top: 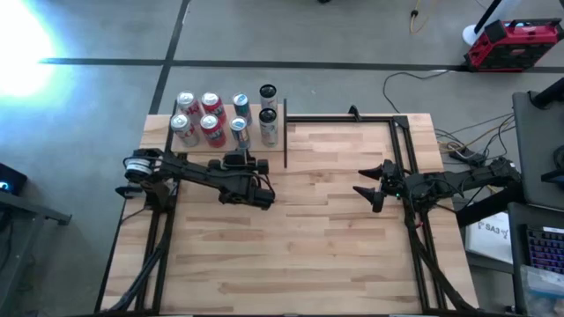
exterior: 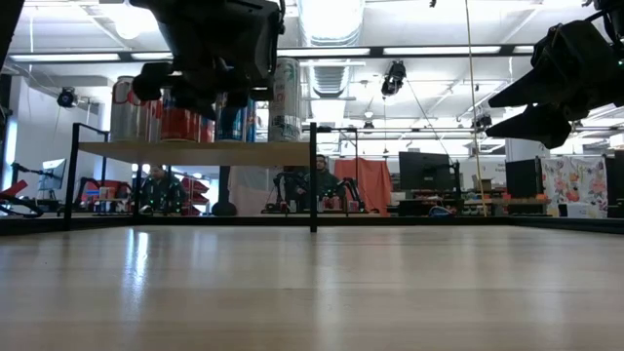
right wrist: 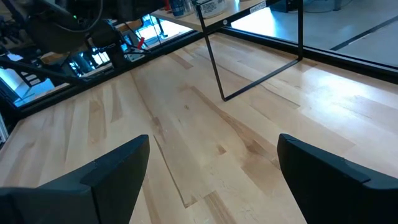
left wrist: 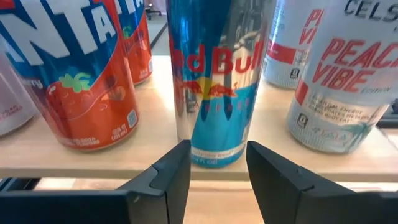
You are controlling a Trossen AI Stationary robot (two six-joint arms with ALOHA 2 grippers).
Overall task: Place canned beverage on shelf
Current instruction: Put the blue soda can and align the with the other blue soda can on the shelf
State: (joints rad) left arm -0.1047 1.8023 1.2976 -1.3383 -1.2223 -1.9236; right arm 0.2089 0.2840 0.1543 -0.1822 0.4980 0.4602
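The left tool (left wrist: 217, 168) sits just in front of the blue Red Bull can (left wrist: 217, 81), fingers drawn close together with nothing between them. That can stands upright on the shelf (left wrist: 155, 149) among other cans, while the right tool (right wrist: 211, 180) hangs wide apart over the worktop (right wrist: 186, 124), empty

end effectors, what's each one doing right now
Left end effector: partly open, holding nothing, just short of the Red Bull can.
Right end effector: open, empty, over the table.

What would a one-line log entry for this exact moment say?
left gripper: partly open, empty, in front of Red Bull can | Red Bull can: upright on shelf among other cans | right gripper: open, empty, above tabletop
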